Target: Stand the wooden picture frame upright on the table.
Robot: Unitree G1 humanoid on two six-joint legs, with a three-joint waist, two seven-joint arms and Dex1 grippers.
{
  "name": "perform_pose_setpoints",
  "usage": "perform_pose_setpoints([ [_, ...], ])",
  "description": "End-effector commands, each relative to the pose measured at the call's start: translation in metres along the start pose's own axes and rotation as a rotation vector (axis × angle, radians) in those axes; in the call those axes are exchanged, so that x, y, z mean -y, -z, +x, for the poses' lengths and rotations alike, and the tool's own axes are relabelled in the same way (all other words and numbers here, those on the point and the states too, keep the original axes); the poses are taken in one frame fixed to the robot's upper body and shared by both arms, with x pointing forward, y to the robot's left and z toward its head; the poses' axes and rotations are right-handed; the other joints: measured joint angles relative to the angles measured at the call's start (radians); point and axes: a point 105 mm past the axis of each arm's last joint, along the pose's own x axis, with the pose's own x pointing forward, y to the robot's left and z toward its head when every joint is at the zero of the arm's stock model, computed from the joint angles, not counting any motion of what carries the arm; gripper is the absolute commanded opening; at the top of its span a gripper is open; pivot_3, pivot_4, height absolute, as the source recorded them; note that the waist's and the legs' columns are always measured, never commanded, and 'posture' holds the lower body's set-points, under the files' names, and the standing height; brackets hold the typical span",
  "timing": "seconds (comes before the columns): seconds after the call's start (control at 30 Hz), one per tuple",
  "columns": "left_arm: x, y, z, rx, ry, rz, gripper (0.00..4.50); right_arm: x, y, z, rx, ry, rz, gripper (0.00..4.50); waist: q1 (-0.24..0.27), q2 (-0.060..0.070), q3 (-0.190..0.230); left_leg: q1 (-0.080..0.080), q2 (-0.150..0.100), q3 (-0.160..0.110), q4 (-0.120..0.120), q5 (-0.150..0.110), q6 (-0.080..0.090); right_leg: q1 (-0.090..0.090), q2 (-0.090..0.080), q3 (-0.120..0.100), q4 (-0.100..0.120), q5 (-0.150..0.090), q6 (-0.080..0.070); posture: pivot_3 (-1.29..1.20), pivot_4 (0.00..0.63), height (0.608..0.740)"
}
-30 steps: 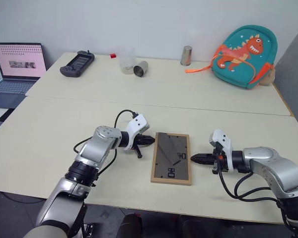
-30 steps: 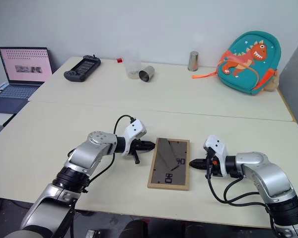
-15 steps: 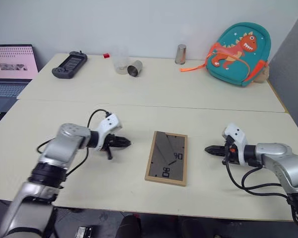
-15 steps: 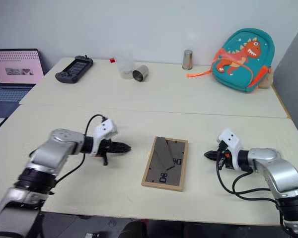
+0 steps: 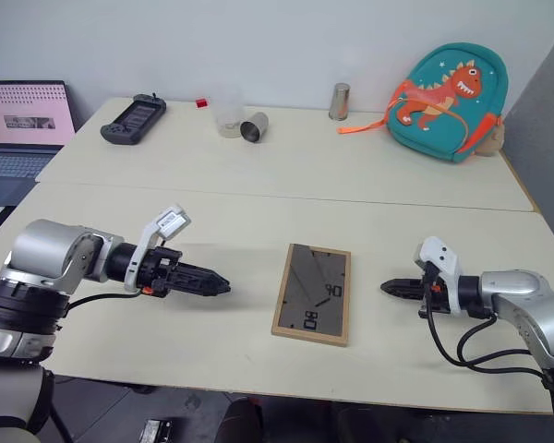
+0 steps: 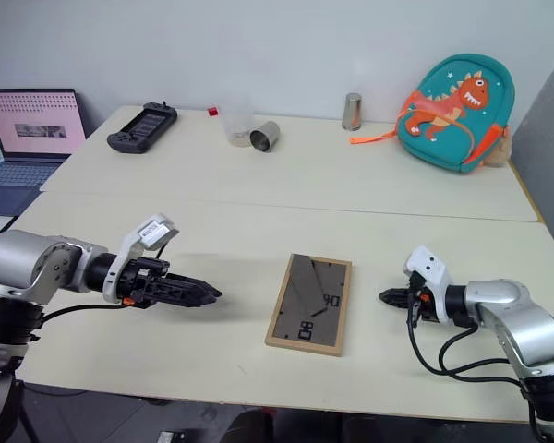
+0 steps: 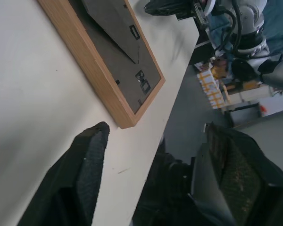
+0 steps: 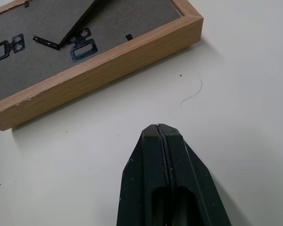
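Frame: wooden picture frame (image 5: 313, 293) lies back-up on the table (image 5: 258, 208), between both grippers; left gripper (image 5: 214, 286) spread wide, right gripper (image 5: 388, 288) closed, empty; best grasp one long edge, tilt onto stand.

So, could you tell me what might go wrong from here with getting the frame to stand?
The wooden picture frame lies flat, back up, close to the table front edge; a push from either side could slide it off. The right gripper is shut, so it can only nudge, not grasp. The fold-out stand sits only partly raised, so the frame may tip over when lifted.
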Motion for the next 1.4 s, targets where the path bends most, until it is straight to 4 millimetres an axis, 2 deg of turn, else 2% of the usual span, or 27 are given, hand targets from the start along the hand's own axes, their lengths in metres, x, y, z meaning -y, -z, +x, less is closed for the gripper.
perform_pose_setpoints([
  [0.03, -0.011, 0.003, 0.022, -0.012, 0.009, -0.063, 4.41, -0.014, -0.005, 0.013, 0.025, -0.019, -0.019, 0.00, 0.001, 0.000, 0.000, 0.000, 0.000, 0.000, 0.000, 0.000, 0.000, 0.000, 0.000, 0.000, 0.000, 0.001, -0.002, 0.00, 0.150, 0.740],
  [0.17, -0.028, 0.008, 0.048, -0.016, -0.023, -0.165, 4.49, -0.016, -0.008, 0.024, 0.036, -0.012, -0.015, 0.00, 0.002, -0.001, 0.000, -0.001, 0.000, 0.000, 0.001, 0.000, 0.000, 0.000, 0.000, 0.000, 0.000, 0.002, -0.003, 0.00, 0.150, 0.740],
  [0.47, -0.031, 0.019, 0.077, -0.054, 0.002, -0.183, 4.49, -0.035, -0.021, 0.044, 0.072, -0.085, -0.016, 0.00, 0.002, -0.001, 0.000, 0.000, 0.000, -0.001, 0.002, 0.000, 0.000, 0.001, 0.000, 0.000, 0.002, 0.002, -0.003, 0.00, 0.150, 0.740],
  [0.6, -0.026, 0.022, 0.089, -0.064, 0.045, -0.169, 4.49, -0.039, -0.029, 0.057, 0.084, -0.102, -0.024, 0.00, 0.008, -0.001, 0.000, 0.001, -0.001, -0.001, 0.003, 0.000, 0.000, 0.001, -0.001, 0.000, 0.002, 0.002, -0.003, 0.00, 0.150, 0.740],
  [0.73, -0.016, 0.024, 0.094, -0.069, 0.090, -0.149, 4.49, -0.037, -0.031, 0.062, 0.085, -0.100, -0.023, 0.00, 0.016, -0.001, 0.000, 0.001, -0.001, -0.001, 0.003, 0.000, 0.000, 0.001, -0.001, 0.000, 0.001, 0.002, -0.002, 0.00, 0.150, 0.740],
  [0.87, -0.015, 0.020, 0.091, -0.039, 0.091, -0.137, 4.49, -0.034, -0.029, 0.062, 0.078, -0.088, -0.022, 0.00, 0.022, -0.001, 0.000, 0.000, -0.001, -0.001, 0.002, 0.000, 0.000, 0.001, -0.001, 0.000, 0.001, 0.002, -0.003, 0.00, 0.150, 0.740],
  [1.13, -0.018, 0.007, 0.086, 0.027, 0.063, -0.089, 3.00, -0.030, -0.025, 0.057, 0.072, -0.064, -0.007, 0.00, 0.021, -0.001, 0.000, 0.000, -0.001, -0.001, 0.002, 0.000, 0.000, 0.001, -0.001, 0.000, 0.001, 0.002, -0.003, 0.00, 0.150, 0.740],
  [1.2, -0.017, -0.006, 0.086, 0.086, 0.065, -0.071, 2.74, -0.032, -0.021, 0.048, 0.070, -0.063, 0.011, 0.00, 0.023, -0.001, 0.000, 0.000, -0.001, -0.001, 0.002, 0.000, 0.000, 0.001, -0.001, 0.000, 0.001, 0.002, -0.003, 0.00, 0.150, 0.740],
  [1.27, -0.014, -0.016, 0.086, 0.135, 0.073, -0.057, 2.22, -0.034, -0.018, 0.040, 0.070, -0.060, 0.024, 0.00, 0.028, -0.001, 0.000, -0.001, -0.001, -0.002, 0.002, 0.000, 0.000, 0.001, -0.001, -0.001, 0.001, 0.002, -0.003, 0.00, 0.150, 0.740],
  [1.4, -0.008, -0.034, 0.084, 0.211, 0.071, -0.021, 1.32, -0.020, -0.018, 0.027, 0.073, 0.007, 0.038, 0.00, 0.024, -0.001, 0.001, -0.001, -0.001, -0.001, 0.003, 0.000, 0.000, 0.001, -0.001, 0.000, 0.000, 0.002, -0.003, 0.00, 0.150, 0.740],
])
